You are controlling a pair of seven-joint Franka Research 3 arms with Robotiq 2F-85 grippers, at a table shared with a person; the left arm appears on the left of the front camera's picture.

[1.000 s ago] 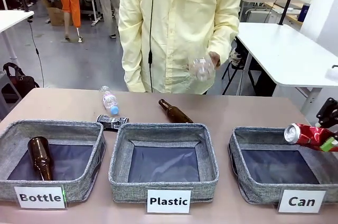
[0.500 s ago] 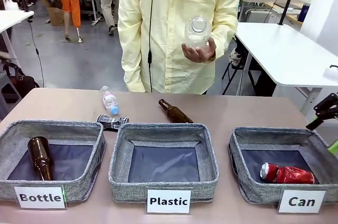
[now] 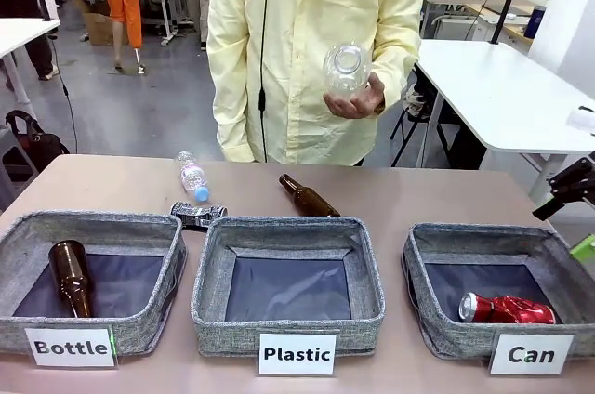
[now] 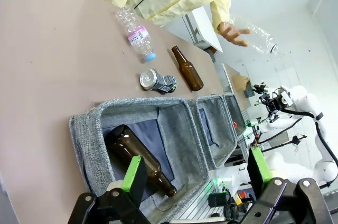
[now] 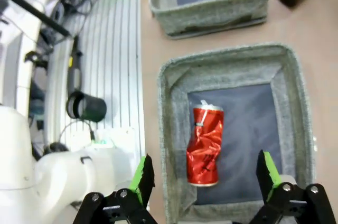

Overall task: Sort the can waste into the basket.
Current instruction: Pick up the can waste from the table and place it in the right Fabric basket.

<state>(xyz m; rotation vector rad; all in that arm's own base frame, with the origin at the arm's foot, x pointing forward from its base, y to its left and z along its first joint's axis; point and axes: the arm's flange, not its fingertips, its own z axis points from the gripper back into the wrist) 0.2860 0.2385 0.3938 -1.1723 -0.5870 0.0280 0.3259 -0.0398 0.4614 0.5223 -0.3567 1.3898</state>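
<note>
- I read three white front labels along the bottom of the front view: "Bottle" (image 3: 71, 348) at the left, "Plastic" (image 3: 297, 354) in the middle and "Can" (image 3: 531, 354) at the right.
- The red can (image 3: 507, 309) lies on its side inside the Can basket (image 3: 456, 343), at the lower right of the frame, with its silver end towards picture left. I can make out no print on it.
- The black can (image 3: 197, 216) sits on the table left of centre, just beyond the far rim of the Bottle bin (image 3: 19, 227). Its white print is too small for me to read.
- My right gripper (image 5: 204, 158) hangs above the Can basket with its green-padded fingers spread wide and nothing between them; the red can lies below it on the basket floor.
- My left gripper (image 4: 196, 168) is over the Bottle bin, fingers likewise wide apart and empty, with a brown bottle (image 4: 138, 163) lying in the bin beneath.
- On the table, a clear plastic bottle (image 3: 192, 176) with a blue cap has a pink-and-white label that I cannot read; a second brown bottle (image 3: 309, 197) lies near centre, behind the Plastic bin (image 3: 209, 320).
- At top centre, the person's hand (image 3: 358, 98) holds another clear bottle (image 3: 346, 65).
</note>
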